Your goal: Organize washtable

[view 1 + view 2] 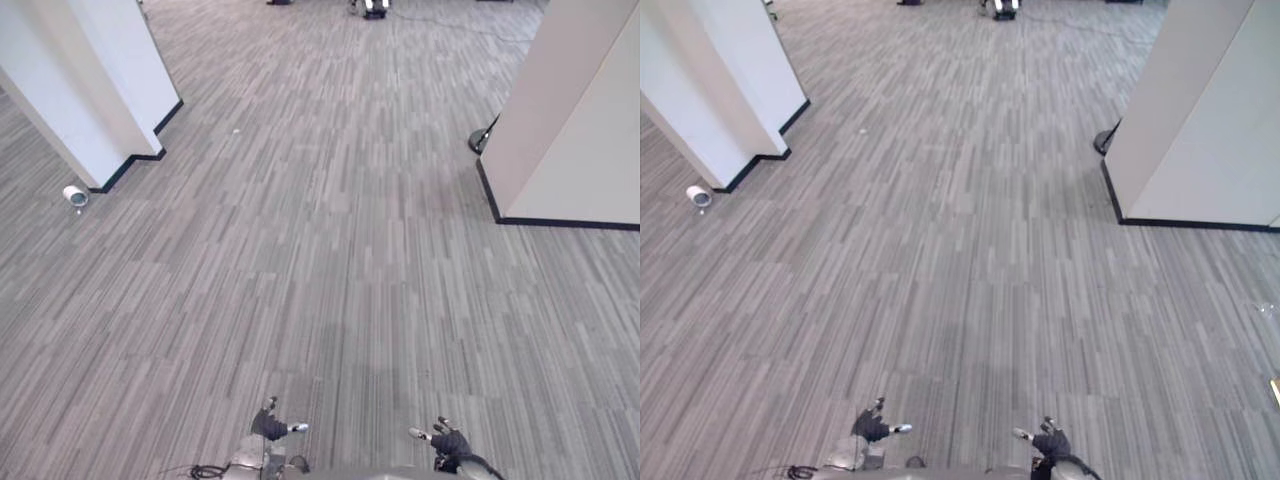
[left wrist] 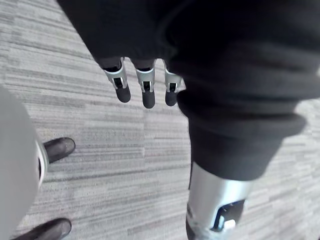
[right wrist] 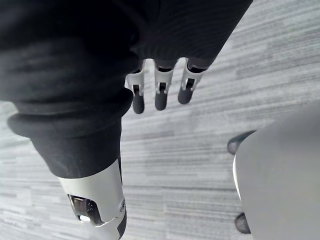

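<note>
Carpet (image 1: 330, 250) in grey stripes runs ahead of us, a wide floor between two walls. On our left stands a white wall (image 1: 95, 80) with a dark strip along its foot, its corner jutting toward the middle of the floor. Just beside the near end of that wall a small white cylinder (image 1: 76, 196) lies on the carpet; we cannot tell what it is. On our right rises a pale wall (image 1: 585, 110) with a like dark strip at its base. At its far corner a dark, round-footed object (image 1: 481, 139) shows partly from behind it, resting on the floor. Far ahead, at the upper edge of the head views, some dark equipment (image 1: 375, 7) sits on the carpet, too small for us to make out.

We hold both hands low, at the bottom of the head views, well apart from each other and above the carpet. Our left hand (image 1: 269, 425) hangs with its fingers (image 2: 148, 93) straight and side by side, the thumb set off from them, nothing in its grasp; its wrist view looks down along it to the floor. Our right hand (image 1: 449, 440) is held the same way, with fingers (image 3: 161, 95) straight and pointing down, the thumb apart, and nothing in its grasp.
</note>
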Tool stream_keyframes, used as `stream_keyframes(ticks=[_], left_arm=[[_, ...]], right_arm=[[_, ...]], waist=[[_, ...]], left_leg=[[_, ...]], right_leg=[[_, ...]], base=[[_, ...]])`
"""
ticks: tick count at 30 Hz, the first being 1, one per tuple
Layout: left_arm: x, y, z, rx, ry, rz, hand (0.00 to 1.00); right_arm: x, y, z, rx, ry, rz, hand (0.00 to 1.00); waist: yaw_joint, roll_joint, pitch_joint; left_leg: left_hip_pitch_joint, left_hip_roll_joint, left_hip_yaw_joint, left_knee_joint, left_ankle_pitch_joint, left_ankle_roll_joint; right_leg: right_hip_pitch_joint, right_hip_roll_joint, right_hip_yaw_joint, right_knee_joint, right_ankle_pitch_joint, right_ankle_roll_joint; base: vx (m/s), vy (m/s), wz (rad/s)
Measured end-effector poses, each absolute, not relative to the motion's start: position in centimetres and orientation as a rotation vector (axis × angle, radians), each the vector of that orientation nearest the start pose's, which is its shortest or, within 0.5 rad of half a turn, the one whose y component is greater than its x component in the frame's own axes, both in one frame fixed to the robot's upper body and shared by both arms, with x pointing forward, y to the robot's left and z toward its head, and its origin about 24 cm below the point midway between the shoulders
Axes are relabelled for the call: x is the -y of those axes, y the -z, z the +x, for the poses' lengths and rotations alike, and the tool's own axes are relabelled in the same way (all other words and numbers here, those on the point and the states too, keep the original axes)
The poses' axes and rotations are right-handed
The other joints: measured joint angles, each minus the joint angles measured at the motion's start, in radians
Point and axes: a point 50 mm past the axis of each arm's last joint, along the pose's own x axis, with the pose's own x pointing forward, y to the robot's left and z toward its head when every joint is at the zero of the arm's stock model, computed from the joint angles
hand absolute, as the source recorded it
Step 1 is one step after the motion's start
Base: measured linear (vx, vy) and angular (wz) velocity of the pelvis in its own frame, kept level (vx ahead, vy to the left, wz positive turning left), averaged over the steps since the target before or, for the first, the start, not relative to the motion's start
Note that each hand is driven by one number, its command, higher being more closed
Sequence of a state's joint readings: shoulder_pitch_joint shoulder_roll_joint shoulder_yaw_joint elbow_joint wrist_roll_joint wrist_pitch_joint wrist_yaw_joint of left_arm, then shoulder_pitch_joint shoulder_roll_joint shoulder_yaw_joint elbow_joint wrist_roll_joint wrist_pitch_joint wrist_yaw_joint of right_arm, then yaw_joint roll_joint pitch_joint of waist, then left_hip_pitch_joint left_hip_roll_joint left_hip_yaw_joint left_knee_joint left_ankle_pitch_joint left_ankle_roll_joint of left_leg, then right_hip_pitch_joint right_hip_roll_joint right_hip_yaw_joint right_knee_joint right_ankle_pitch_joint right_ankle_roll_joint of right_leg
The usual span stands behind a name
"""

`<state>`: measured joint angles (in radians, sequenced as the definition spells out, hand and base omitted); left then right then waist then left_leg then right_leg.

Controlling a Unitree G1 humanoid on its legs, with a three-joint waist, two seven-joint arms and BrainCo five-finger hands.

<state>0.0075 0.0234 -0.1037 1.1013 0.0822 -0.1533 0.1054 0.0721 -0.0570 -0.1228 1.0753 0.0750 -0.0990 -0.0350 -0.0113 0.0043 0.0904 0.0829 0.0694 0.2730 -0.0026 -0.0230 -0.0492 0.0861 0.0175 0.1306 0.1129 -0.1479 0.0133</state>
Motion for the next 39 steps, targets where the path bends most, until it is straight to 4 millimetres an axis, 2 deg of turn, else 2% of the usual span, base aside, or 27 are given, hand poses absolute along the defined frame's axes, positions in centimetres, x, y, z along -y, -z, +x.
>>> stream_keyframes(ticks=[9,11,12,13,16,18,20,21,22,23,24,25,27,29,31,33,34,35,36,38,39], left_arm=[[-15.1,15.6,12.7,-0.959,0.069,0.207,0.00],[-15.8,15.0,14.2,-0.911,0.052,0.224,0.00],[-16.0,14.8,14.6,-0.893,0.048,0.228,0.00],[-16.2,14.5,14.9,-0.874,0.040,0.232,0.00],[-16.2,14.3,15.3,-0.852,0.018,0.233,0.00],[-16.2,14.2,15.4,-0.845,0.005,0.230,0.00],[-16.3,14.2,15.4,-0.844,-0.005,0.232,0.00],[-16.3,14.2,15.4,-0.839,-0.009,0.232,0.00],[-16.3,14.2,15.5,-0.838,-0.009,0.232,0.00],[-16.3,14.1,15.5,-0.836,-0.011,0.231,0.00],[-16.4,14.2,15.3,-0.842,-0.013,0.232,0.00],[-16.5,14.2,15.2,-0.843,-0.018,0.236,0.00],[-16.9,14.0,15.5,-0.821,-0.050,0.230,0.00],[-17.9,13.6,15.9,-0.798,-0.087,0.227,0.00],[-18.1,13.7,15.7,-0.802,-0.098,0.227,0.00],[-18.5,13.8,15.4,-0.815,-0.106,0.227,0.00],[-18.8,13.8,15.3,-0.819,-0.107,0.235,0.00],[-18.8,13.8,15.2,-0.820,-0.105,0.238,0.00],[-18.8,13.9,15.2,-0.823,-0.103,0.237,0.00],[-18.4,13.9,15.1,-0.826,-0.079,0.247,0.00],[-18.3,14.0,15.1,-0.827,-0.075,0.247,0.00]], right_arm=[[18.8,16.0,10.5,-1.041,0.205,0.057,0.00],[18.7,15.9,11.3,-1.023,0.196,0.058,0.00],[18.7,15.8,11.5,-1.017,0.197,0.057,0.00],[19.2,15.7,11.8,-1.010,0.201,0.046,0.00],[20.3,15.6,11.5,-1.012,0.234,0.034,0.00],[21.2,15.5,11.3,-1.019,0.253,0.012,0.00],[21.7,15.6,10.7,-1.038,0.257,-0.012,0.00],[22.1,16.0,9.4,-1.088,0.269,-0.034,0.00],[22.1,16.1,9.1,-1.099,0.272,-0.035,0.00],[22.4,16.2,8.5,-1.115,0.291,-0.035,0.00],[22.6,16.1,8.5,-1.117,0.296,-0.043,0.00],[22.5,16.1,8.5,-1.117,0.297,-0.045,0.00],[22.7,16.1,8.5,-1.117,0.300,-0.052,0.00],[22.3,16.1,8.7,-1.115,0.295,-0.046,0.00],[22.3,16.1,8.9,-1.111,0.286,-0.053,0.00],[22.1,16.1,9.0,-1.110,0.257,-0.065,0.00],[21.8,16.1,9.1,-1.107,0.249,-0.057,0.00],[21.9,16.1,9.1,-1.108,0.251,-0.055,0.00],[21.9,16.1,9.1,-1.108,0.256,-0.052,0.00],[22.4,16.1,8.8,-1.113,0.276,-0.048,0.00],[22.5,16.1,8.9,-1.113,0.275,-0.050,0.00]], waist=[[0.000,-0.002,0.015],[0.001,-0.015,0.071],[0.002,-0.015,0.088],[0.006,-0.003,0.104],[0.020,0.008,0.120],[0.022,0.007,0.122],[0.021,0.007,0.123],[0.021,0.010,0.126],[0.020,0.011,0.127],[0.020,0.024,0.133],[0.016,0.040,0.146],[0.017,0.039,0.146],[0.022,0.027,0.153],[0.028,0.019,0.158],[0.028,0.016,0.150],[0.028,0.008,0.128],[0.027,0.002,0.116],[0.025,0.003,0.105],[0.025,0.007,0.093],[0.025,0.024,0.067],[0.025,0.025,0.057]], left_leg=[[-0.021,0.006,-0.029,0.038,0.004,0.000],[-0.147,0.039,-0.070,0.307,-0.044,-0.041],[-0.184,0.047,-0.086,0.386,-0.044,-0.041],[-0.238,0.063,-0.108,0.495,-0.041,-0.045],[-0.273,0.065,-0.102,0.562,-0.030,-0.066],[-0.288,0.046,-0.103,0.479,-0.054,-0.036],[-0.290,0.035,-0.116,0.396,-0.054,-0.036],[-0.293,0.026,-0.141,0.277,-0.047,-0.039],[-0.293,0.027,-0.146,0.255,-0.044,-0.043],[-0.291,0.035,-0.164,0.173,-0.031,-0.063],[-0.284,0.047,-0.162,0.130,0.039,-0.077],[-0.281,0.038,-0.153,0.141,0.067,-0.064],[-0.320,0.022,-0.140,0.268,0.027,-0.016],[-0.379,0.021,-0.133,0.442,-0.089,0.004],[-0.378,0.021,-0.104,0.509,-0.146,0.019],[-0.376,0.020,-0.056,0.535,-0.169,0.046],[-0.383,0.015,-0.030,0.560,-0.172,0.049],[-0.412,0.015,-0.023,0.620,-0.181,0.035],[-0.431,0.015,-0.026,0.645,-0.189,0.032],[-0.444,-0.004,-0.026,0.663,-0.240,0.064],[-0.438,-0.013,-0.021,0.645,-0.255,0.070]], right_leg=[[0.015,-0.006,-0.043,-0.007,0.008,-0.011],[0.013,-0.004,-0.059,0.018,-0.004,-0.030],[0.013,-0.002,-0.068,0.030,-0.011,-0.040],[0.014,0.005,-0.078,0.050,-0.027,-0.056],[0.015,-0.010,-0.081,0.109,-0.065,-0.057],[-0.008,-0.045,-0.082,0.144,-0.082,-0.049],[-0.018,-0.064,-0.082,0.162,-0.097,-0.040],[-0.019,-0.091,-0.086,0.176,-0.124,-0.017],[-0.018,-0.094,-0.086,0.178,-0.129,-0.015],[-0.008,-0.102,-0.085,0.178,-0.145,0.004],[0.019,-0.110,-0.080,0.177,-0.169,0.029],[0.027,-0.124,-0.075,0.171,-0.180,0.038],[0.055,-0.144,-0.070,0.133,-0.181,0.032],[0.075,-0.168,-0.048,0.127,-0.163,0.055],[0.094,-0.189,-0.024,0.116,-0.151,0.074],[0.091,-0.218,0.003,0.091,-0.124,0.092],[0.073,-0.242,0.015,0.095,-0.111,0.109],[0.053,-0.258,0.020,0.106,-0.103,0.116],[0.040,-0.263,0.024,0.117,-0.102,0.118],[-0.038,-0.279,0.054,0.202,-0.094,0.133],[-0.069,-0.279,0.063,0.243,-0.093,0.133]], base=[[-0.01,-0.019,0.13],[-0.11,-0.074,0.30],[-0.18,-0.098,0.29],[-0.17,-0.081,0.23],[-0.09,-0.014,0.15],[0.01,0.058,0.11],[0.08,0.128,0.14],[0.12,0.149,0.17],[0.24,0.297,0.12],[0.26,0.325,-0.03],[0.32,0.399,-0.07],[0.32,0.365,-0.12],[0.30,0.265,-0.13],[0.31,0.269,-0.13],[0.28,0.270,-0.37],[0.26,0.210,-0.63],[0.25,0.194,-0.66],[0.20,0.154,-0.66],[0.20,0.163,-0.64],[0.19,0.180,-0.60],[0.21,0.209,-0.49]])
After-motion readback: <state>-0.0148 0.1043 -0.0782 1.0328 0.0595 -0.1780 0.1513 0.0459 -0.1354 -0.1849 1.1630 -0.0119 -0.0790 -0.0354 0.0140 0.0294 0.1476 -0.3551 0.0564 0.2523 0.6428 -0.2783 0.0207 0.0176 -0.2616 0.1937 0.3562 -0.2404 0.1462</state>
